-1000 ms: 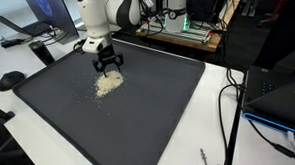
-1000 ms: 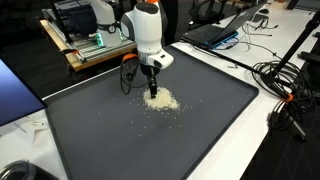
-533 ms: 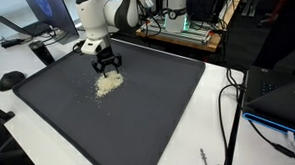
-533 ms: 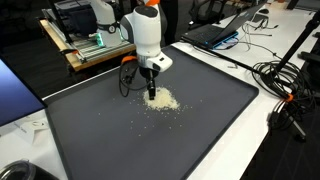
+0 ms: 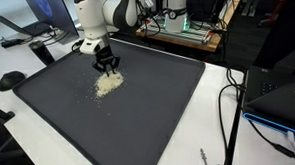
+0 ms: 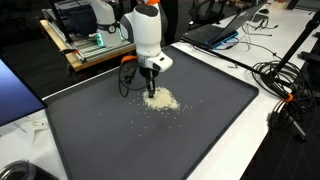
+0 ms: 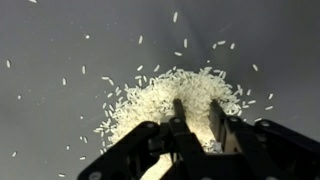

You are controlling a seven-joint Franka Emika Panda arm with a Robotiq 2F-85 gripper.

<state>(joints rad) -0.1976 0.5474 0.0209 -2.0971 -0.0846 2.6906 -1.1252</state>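
- Rice pile: loose, white, matte grains, each a short slim rod. Heaped thick in the middle, thinning to a ragged fringe.
- Pile outline, wrist view: rough oval with its long axis running from 8 o'clock to 2 o'clock. Single grains point every way, with no common heading.
- Stray grains are scattered all round the heap, densest toward 12 and 9 o'clock.
- Mat: dark grey, flat, with a fine dull weave. It is a large rectangle with a low raised edge, seen in both exterior views.
- Counter: white, smooth and hard. It carries the mat.
- Pile position: in an exterior view the rice pile lies toward 12 o'clock from the mat's middle. In an exterior view it sits toward 12 o'clock from the middle.
- End effector: black, hard and angular. It enters the wrist view from 6 o'clock.
- Its two slim fingers stand upright and narrow, with a small gap between them. The tips are down in the pile's right part. Whether grains are pinched between them, I cannot tell.
- In both exterior views the end effector points straight down under a white, rounded arm, touching the heap's far side in the first and its left side in the second.
- Black cables lie coiled on the counter, well apart from the mat's rice.
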